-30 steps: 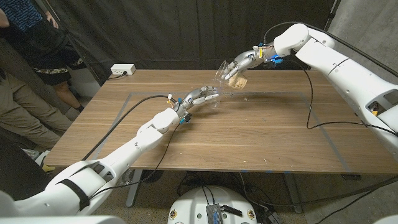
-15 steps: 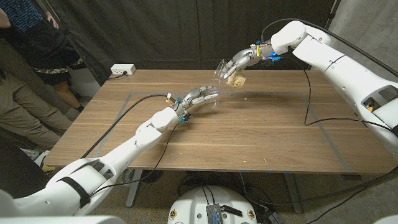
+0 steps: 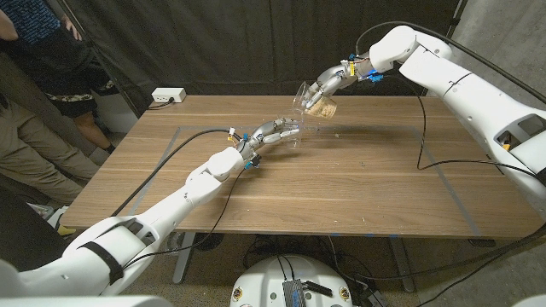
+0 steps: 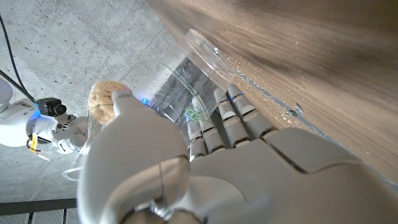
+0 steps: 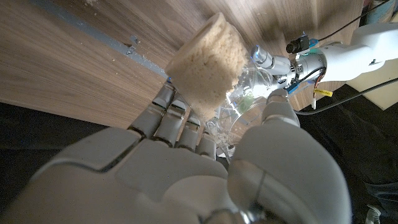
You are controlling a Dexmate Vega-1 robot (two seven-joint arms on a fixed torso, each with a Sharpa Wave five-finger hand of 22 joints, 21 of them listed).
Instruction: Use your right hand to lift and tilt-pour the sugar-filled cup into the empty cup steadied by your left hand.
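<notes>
Two cups are in play. The right hand (image 3: 327,83) grasps the sugar cup (image 3: 316,101), tilted in the air just above and behind the empty cup (image 3: 300,133), which the left hand (image 3: 271,132) grips above the table (image 3: 341,188). The sugar looks clumped at the cup's base, so it could drop all at once and spill over the empty cup's rim, or knock that cup if the left hand's hold is loose. Compared with a second ago, the right hand has barely moved the sugar cup.
</notes>
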